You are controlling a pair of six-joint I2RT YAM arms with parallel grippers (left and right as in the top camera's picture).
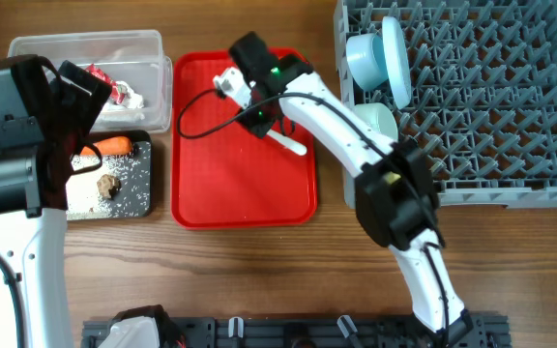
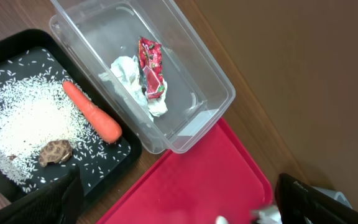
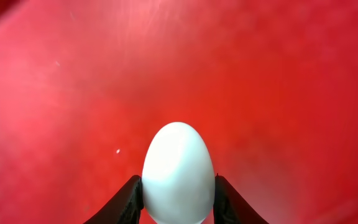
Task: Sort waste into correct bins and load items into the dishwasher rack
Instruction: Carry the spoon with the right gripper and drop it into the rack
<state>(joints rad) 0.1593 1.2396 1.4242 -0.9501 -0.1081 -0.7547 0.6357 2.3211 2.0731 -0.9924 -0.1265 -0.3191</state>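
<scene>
Rice (image 2: 23, 118) is lying scattered in the black tray (image 1: 143, 145) on the left side of the table (image 1: 259, 280). An orange carrot (image 2: 92, 112) is lying in that tray too, along the edge next to the tub. A small brown lump (image 2: 55, 152) is sitting in the rice near the carrot.

Right beside the black tray, a clear tub (image 2: 98, 31) is sitting. Inside it, a red-and-white wrapper (image 2: 151, 65) is lying on top of a crumpled white tissue (image 2: 129, 74).

The left gripper (image 2: 178, 180) is hanging above this side of the table. Its fingers are spread wide apart and are holding nothing.

In the middle, a flat red tray (image 1: 240, 193) is lying just beside the tub and the black tray. The right arm is reaching over it. The right gripper (image 3: 178, 200) is pinching the white spoon (image 3: 178, 168). Its two black fingers (image 3: 126, 202) are pressing on both sides of the spoon's round end. The spoon's handle is pointing out over the red tray. I cannot tell if the spoon is touching the tray or is lifted.

On the right, the big grey rack (image 1: 491, 126) is sitting on the table. A blue plate (image 1: 395, 58) is standing on its edge near the rack's far left corner. A pale blue bowl (image 1: 364, 58) is sitting just beside the plate. A light green bowl (image 1: 375, 121) is sitting a little nearer, and the right arm is partly hiding it.
</scene>
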